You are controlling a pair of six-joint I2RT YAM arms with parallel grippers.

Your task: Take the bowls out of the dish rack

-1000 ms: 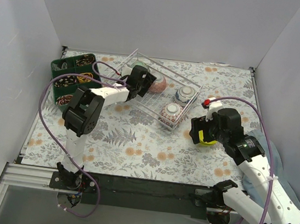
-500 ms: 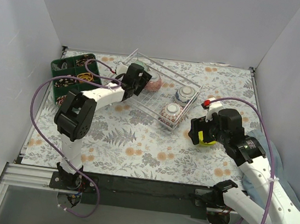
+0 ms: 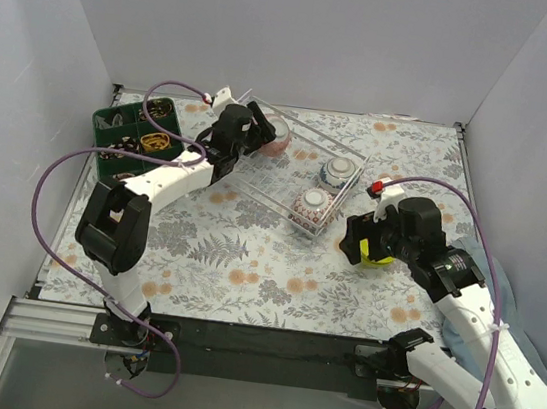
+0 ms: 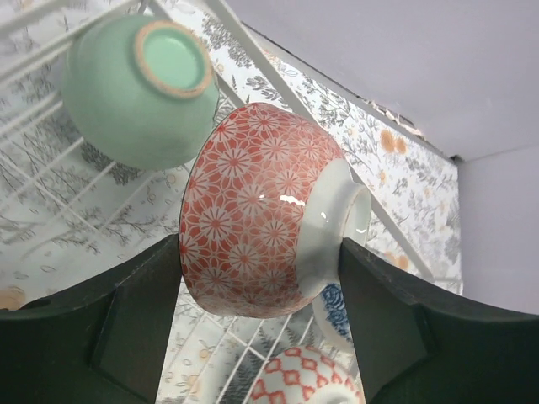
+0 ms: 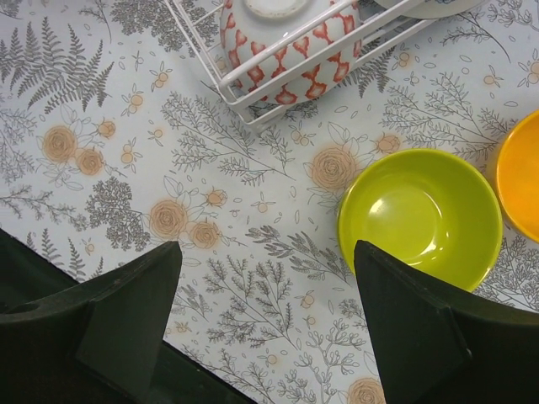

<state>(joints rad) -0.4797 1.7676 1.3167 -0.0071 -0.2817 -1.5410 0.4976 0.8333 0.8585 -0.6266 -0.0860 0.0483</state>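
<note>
My left gripper (image 4: 261,273) is shut on a pink-patterned bowl (image 4: 253,210), gripped on its side between rim and foot over the back left of the white wire dish rack (image 3: 352,156). In the top view this gripper (image 3: 260,134) and bowl (image 3: 279,143) sit at the rack's far corner. A pale green bowl (image 4: 135,93) lies upside down beside it. A blue-and-white bowl (image 3: 339,170) and a red-diamond bowl (image 3: 311,204) stay in the rack. My right gripper (image 5: 265,286) hangs open over the cloth, left of a lime-yellow bowl (image 5: 419,217) and an orange bowl (image 5: 520,177).
A dark green compartmented tray (image 3: 126,140) with small items stands at the left, close to the left arm. The rack's near corner (image 5: 221,84) lies just ahead of the right gripper. White walls close in the table on three sides.
The left arm has swung back and to the left, drawing the pink-patterned bowl toward the rack's far left corner. The right arm and the other bowls have not moved.
</note>
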